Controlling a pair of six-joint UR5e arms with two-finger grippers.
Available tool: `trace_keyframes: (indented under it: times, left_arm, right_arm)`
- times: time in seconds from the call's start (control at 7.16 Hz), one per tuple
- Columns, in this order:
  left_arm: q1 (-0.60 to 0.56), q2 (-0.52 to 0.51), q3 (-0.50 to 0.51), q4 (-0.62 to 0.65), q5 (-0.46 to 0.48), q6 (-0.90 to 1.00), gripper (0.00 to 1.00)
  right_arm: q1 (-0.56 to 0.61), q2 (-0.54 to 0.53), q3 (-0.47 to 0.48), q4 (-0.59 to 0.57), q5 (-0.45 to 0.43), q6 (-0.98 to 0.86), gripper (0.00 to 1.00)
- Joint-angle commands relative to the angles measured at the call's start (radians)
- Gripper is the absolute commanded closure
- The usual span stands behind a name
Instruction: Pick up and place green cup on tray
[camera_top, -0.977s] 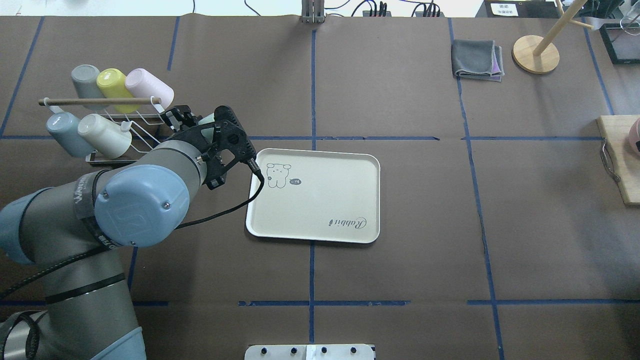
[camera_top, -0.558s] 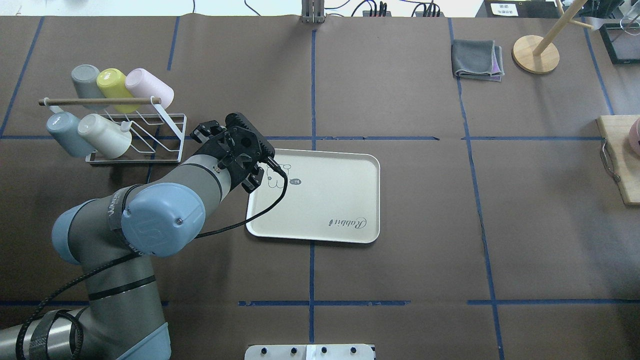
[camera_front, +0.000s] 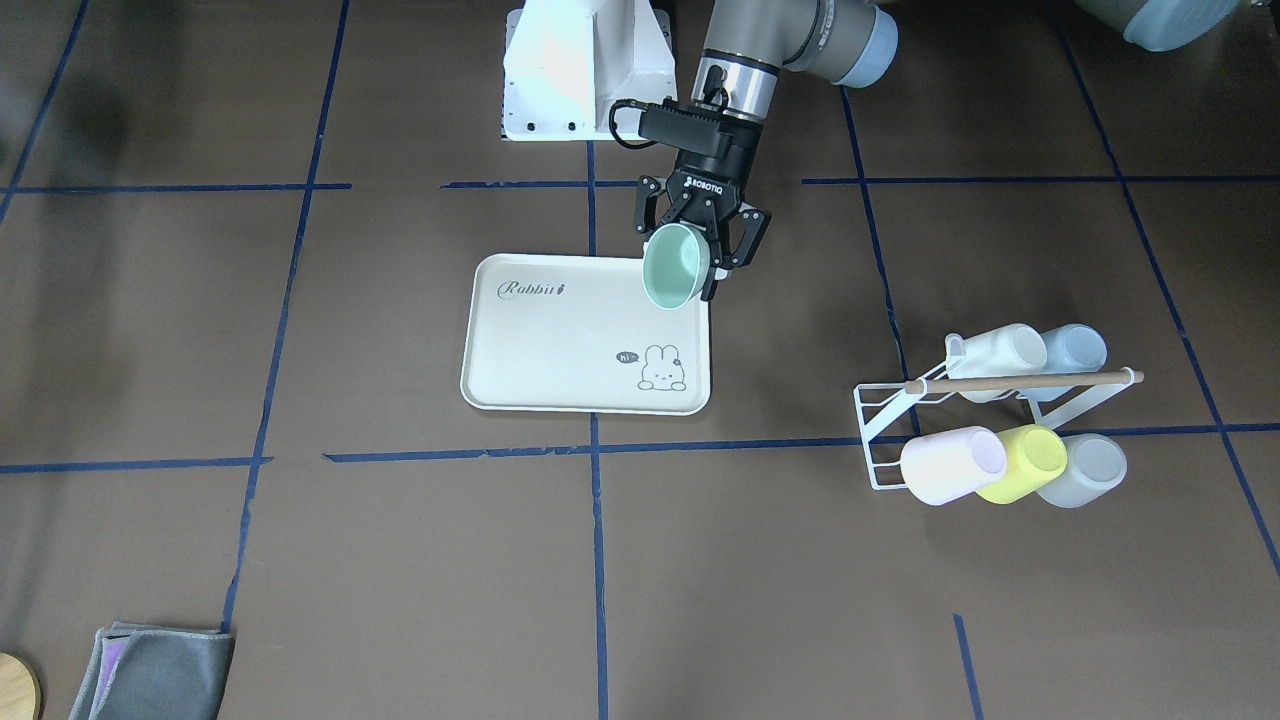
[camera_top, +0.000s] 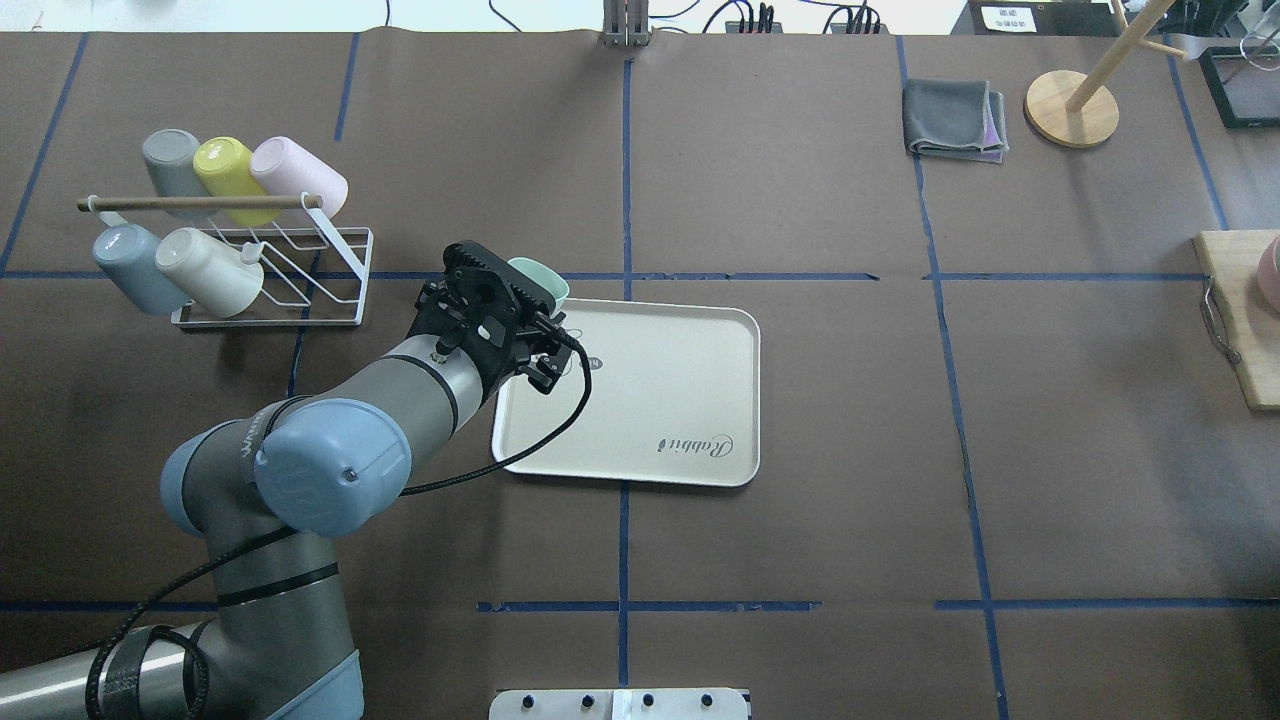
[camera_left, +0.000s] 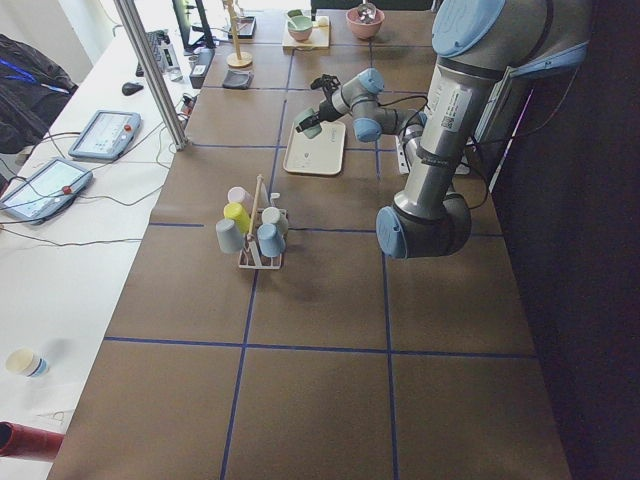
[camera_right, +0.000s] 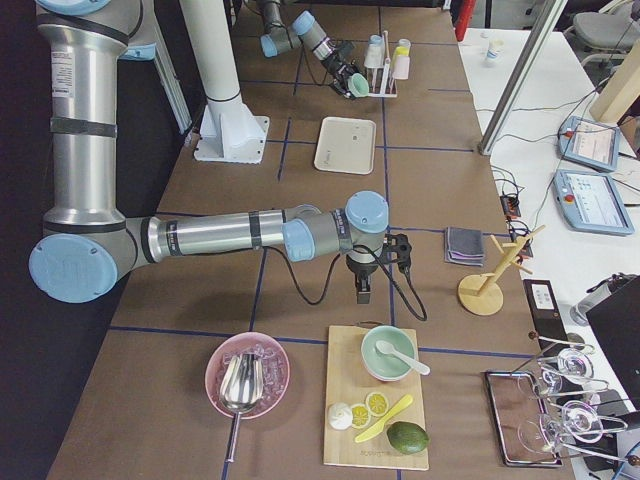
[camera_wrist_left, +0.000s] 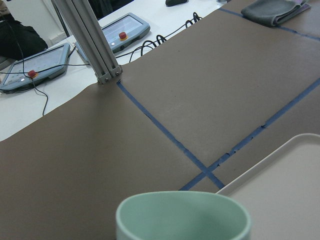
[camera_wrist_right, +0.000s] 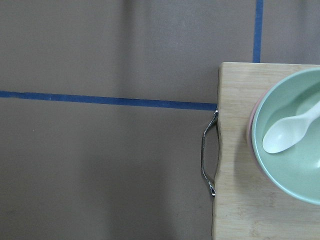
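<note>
- The left fingers (camera_front: 722, 255) are clamped on the green cup (camera_front: 672, 268), one on each side of its wall.
- The cup is held clear of the counter (camera_top: 800, 400). It is tipped on its side, with its open mouth facing away from the robot (the left wrist camera looks straight over the rim).
- The cup hangs at the left edge of the tray (camera_front: 560, 350). It seems to be over the rim rather than beside it, though the two fixed views disagree on how far along that edge it sits.
- The tray lies flat near the middle of the counter, with its "Rabbit" script toward the robot and the bunny print at the far left corner.
- Farther out on the robot's left, well apart from the tray, stands a white wire rack (camera_front: 885, 440) with a wooden rod across its top.
- Five cups lie tilted on the rack: a cream cup (camera_front: 1005, 352) and a light blue cup (camera_front: 1075, 350) on the robot's side, and a pink cup (camera_front: 950, 463), a yellow cup (camera_front: 1030, 462) and a grey cup (camera_front: 1090, 470) beyond.
- At the robot's right end of the counter, the right fingers (camera_right: 361, 292) point down just beside a wooden board (camera_wrist_right: 235, 150). I cannot tell whether they are open or closed.
- The board carries a mint bowl (camera_wrist_right: 295, 165) with a white spoon (camera_wrist_right: 287, 132) in it.
- At the far edge lie a folded grey cloth (camera_top: 952, 120) and, just beside it, a wooden stand (camera_top: 1072, 108).
</note>
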Motion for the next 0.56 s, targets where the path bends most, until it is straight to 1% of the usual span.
trace_keyframes:
  times: [0.0,0.42]
  left_arm:
    - [0.001,0.001,0.133,-0.312,0.000,-0.013,0.65]
    - [0.013,-0.013,0.234,-0.445,0.006,-0.009,0.64]
  right_arm:
    - [0.005,0.000,0.000,-0.002,0.000,0.000,0.00]
    - [0.007,0.000,-0.001,-0.002,0.000,0.000,0.00]
